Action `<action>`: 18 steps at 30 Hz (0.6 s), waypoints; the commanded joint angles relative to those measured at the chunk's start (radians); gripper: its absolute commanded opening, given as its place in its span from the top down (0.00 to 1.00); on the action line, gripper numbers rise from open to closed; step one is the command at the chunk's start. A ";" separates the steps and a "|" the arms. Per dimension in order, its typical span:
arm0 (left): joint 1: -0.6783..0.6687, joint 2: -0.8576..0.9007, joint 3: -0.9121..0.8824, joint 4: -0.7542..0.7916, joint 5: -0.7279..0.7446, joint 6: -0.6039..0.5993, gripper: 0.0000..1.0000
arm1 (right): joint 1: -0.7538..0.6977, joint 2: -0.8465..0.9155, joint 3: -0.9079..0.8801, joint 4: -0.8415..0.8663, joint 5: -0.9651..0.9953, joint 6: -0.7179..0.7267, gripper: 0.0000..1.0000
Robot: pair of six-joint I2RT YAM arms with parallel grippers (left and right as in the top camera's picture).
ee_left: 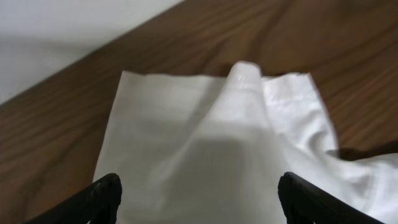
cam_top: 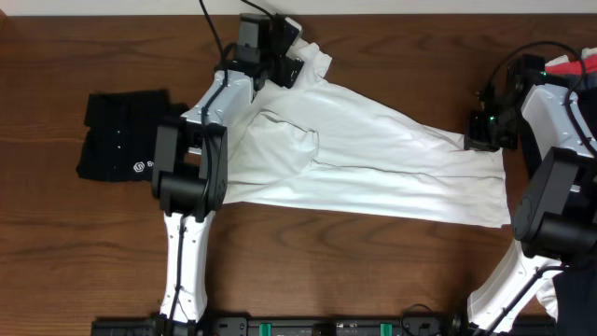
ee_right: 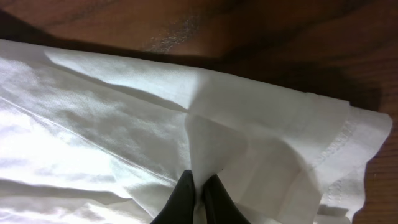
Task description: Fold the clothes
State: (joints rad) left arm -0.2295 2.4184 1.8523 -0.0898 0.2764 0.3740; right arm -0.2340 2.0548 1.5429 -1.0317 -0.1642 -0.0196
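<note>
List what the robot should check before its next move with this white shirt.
1. Right fingers shut on the shirt: ok.
2. Left fingers open above the far corner: ok.
3. Shirt lying smooth: not ok, creased across the middle.
4. Black shirt apart from it: ok.
5. Left fingers touching cloth: cannot tell.

lit bright, even | T-shirt [cam_top: 392, 168] washed out | L wrist blurry | R wrist shadow top
</note>
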 commanded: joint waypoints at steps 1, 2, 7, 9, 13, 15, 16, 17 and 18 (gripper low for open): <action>0.011 0.016 0.017 0.010 -0.098 0.025 0.18 | 0.007 0.001 -0.004 -0.002 -0.008 -0.016 0.96; 0.011 0.019 0.017 0.013 -0.115 0.026 0.17 | 0.007 0.001 -0.004 -0.002 -0.008 -0.016 0.96; 0.016 0.040 0.017 0.043 -0.117 0.024 0.19 | 0.007 0.001 -0.004 -0.005 -0.008 -0.016 0.96; 0.018 0.050 0.017 0.038 -0.117 0.008 0.22 | 0.007 0.001 -0.004 -0.009 -0.008 -0.016 0.96; 0.020 0.062 0.017 0.014 -0.117 -0.022 0.26 | 0.007 0.001 -0.004 -0.011 -0.008 -0.016 0.96; 0.022 0.062 0.017 0.004 -0.116 -0.035 0.28 | 0.007 0.001 -0.004 -0.011 -0.008 -0.016 0.96; 0.023 0.062 0.017 0.001 -0.116 -0.036 0.30 | 0.007 0.001 -0.004 -0.011 -0.008 -0.016 0.96; 0.024 0.062 0.017 0.000 -0.113 -0.043 0.33 | 0.007 0.001 -0.004 -0.012 -0.008 -0.016 0.96; 0.026 0.062 0.017 -0.001 -0.112 -0.056 0.35 | 0.007 0.001 -0.004 -0.013 -0.008 -0.016 0.96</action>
State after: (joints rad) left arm -0.2131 2.4664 1.8523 -0.0879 0.1730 0.3473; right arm -0.2340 2.0548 1.5429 -1.0409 -0.1642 -0.0196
